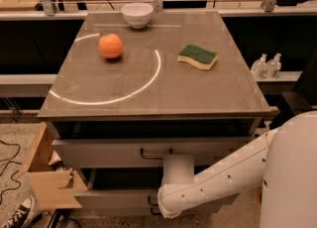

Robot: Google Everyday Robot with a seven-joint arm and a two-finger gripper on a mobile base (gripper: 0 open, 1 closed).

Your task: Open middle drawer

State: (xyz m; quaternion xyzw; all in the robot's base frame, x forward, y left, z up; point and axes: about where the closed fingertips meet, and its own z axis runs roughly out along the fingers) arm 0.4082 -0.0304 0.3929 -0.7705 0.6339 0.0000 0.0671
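The grey cabinet (148, 98) shows its drawers stacked at the front. The taller-fronted top drawer (99, 151) has a black handle (154, 153). Below it, the middle drawer (109, 199) has a low grey front that stands out a little, with its dark inside (124, 177) showing behind it. My white arm (223, 182) comes in from the right and bends at the middle drawer's centre. My gripper (177, 166) points down at the bend, in front of the lower part of the middle drawer. The middle drawer's handle (152, 203) is only partly visible beside my arm.
On the cabinet top lie an orange (110, 45), a green and yellow sponge (198, 56) and a white bowl (137, 14). An open cardboard box (47, 182) sits at the lower left by a sneaker (17, 214). Two small bottles (266, 66) stand at the right.
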